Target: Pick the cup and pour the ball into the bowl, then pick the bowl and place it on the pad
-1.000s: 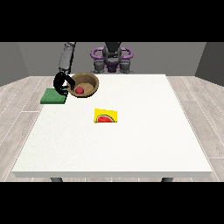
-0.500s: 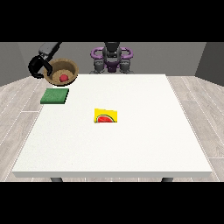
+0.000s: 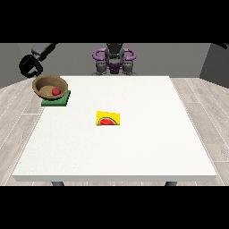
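A brown wooden bowl point(image 3: 46, 84) with a red ball point(image 3: 56, 91) inside rests tilted on the green pad point(image 3: 58, 101) at the table's far left corner. The black hand at the view's left point(image 3: 30, 65) hovers just up and left of the bowl's rim, past the table edge. Whether it still touches the rim is unclear. A yellow cup point(image 3: 108, 118) lies on its side near the table's middle, its red inside facing the camera. A bit of the other hand shows at the view's top right corner.
The robot's torso point(image 3: 114, 60) stands behind the far edge of the white table point(image 3: 134, 147). The pad lies close to the table's left edge.
The bowl, carried high off the table's left side half a second ago, has come down and to the left onto the green pad. The hand now sits above and left of it.
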{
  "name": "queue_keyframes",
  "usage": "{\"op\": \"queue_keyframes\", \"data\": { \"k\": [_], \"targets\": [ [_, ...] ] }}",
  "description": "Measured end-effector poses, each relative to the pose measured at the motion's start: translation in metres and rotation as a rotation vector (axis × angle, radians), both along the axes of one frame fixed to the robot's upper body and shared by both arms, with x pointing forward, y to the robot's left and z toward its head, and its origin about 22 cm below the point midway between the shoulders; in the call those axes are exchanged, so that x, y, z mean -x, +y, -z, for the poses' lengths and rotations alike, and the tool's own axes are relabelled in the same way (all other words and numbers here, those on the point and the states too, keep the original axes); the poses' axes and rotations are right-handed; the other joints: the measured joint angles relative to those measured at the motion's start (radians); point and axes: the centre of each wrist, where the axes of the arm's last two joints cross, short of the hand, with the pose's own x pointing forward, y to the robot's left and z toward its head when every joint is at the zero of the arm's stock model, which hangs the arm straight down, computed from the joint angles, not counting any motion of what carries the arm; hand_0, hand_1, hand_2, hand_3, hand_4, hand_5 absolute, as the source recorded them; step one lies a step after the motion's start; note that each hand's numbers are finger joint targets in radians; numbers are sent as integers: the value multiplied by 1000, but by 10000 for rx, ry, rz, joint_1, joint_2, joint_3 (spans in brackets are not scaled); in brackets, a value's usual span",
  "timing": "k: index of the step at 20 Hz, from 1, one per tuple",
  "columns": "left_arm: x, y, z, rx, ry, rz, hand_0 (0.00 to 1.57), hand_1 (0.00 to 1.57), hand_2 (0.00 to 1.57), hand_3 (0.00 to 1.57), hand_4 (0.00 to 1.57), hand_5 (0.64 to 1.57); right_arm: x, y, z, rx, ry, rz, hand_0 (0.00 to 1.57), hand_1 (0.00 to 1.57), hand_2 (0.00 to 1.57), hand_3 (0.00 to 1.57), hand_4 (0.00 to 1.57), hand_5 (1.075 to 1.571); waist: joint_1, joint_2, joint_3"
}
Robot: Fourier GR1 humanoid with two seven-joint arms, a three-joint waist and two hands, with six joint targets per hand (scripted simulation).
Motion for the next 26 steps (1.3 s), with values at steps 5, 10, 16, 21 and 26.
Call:
{"op": "queue_keyframes", "data": {
  "k": [5,10,16,21,26],
  "targets": [
    [0,1,-9,-64,-287,37,0,0,0,0,1208,1553,3,-3,11,-488,-268,236,1571,1571,1571,444,1060,1569,148,369,3],
    [-1,0,-8,-139,-614,99,0,0,0,0,1204,1555,-4,11,25,-1029,-476,281,1571,1571,1571,579,1010,1571,295,663,6],
    [2,1,-17,-219,-768,145,0,0,0,0,1190,1562,2,0,31,-1823,-764,764,1571,1571,1571,1011,527,1568,356,771,10],
    [3,1,-27,-208,-824,167,0,0,0,0,1195,1560,9,-19,22,-1545,-760,1548,1555,1555,1512,932,0,1554,424,858,8],
    [6,5,-20,-231,-859,131,0,0,0,0,1190,1562,8,-20,18,-1394,-1088,2112,1451,1451,1393,799,0,1536,432,897,4]
  ]
}}
